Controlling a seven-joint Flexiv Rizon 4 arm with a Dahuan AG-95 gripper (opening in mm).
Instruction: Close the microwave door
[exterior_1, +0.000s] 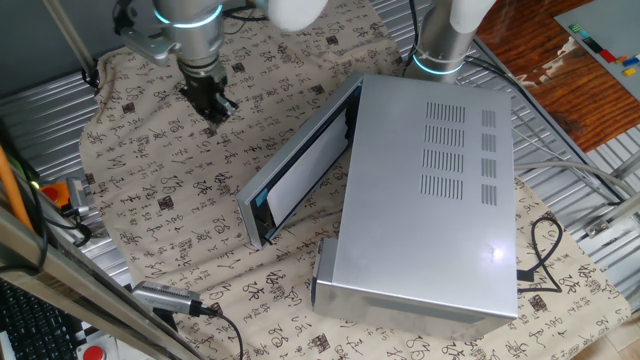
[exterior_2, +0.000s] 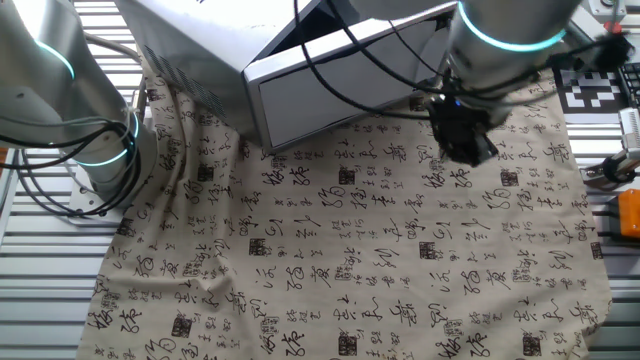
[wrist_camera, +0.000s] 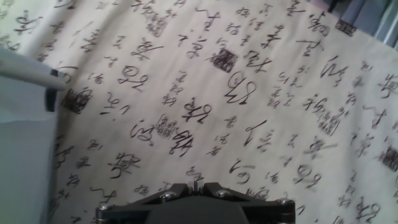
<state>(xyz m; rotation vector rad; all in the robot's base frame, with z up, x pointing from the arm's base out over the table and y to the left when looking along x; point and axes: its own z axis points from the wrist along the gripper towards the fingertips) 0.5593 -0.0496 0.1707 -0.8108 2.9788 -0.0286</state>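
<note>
One arm reaches in from the top edge of one fixed view, its silver wrist ringed with a glowing cyan band, pointing straight down. The black gripper (exterior_1: 212, 103) hangs below it, fingers pointing downward. In the hand view the fingertips meet at a point at the bottom edge (wrist_camera: 195, 185), so the jaws are closed on nothing.

We cannot see the black two-finger gripper (exterior_1: 213, 108) fingertips clearly; the large silver-grey metal microwave (exterior_2: 200, 40) is cropped above.
</note>
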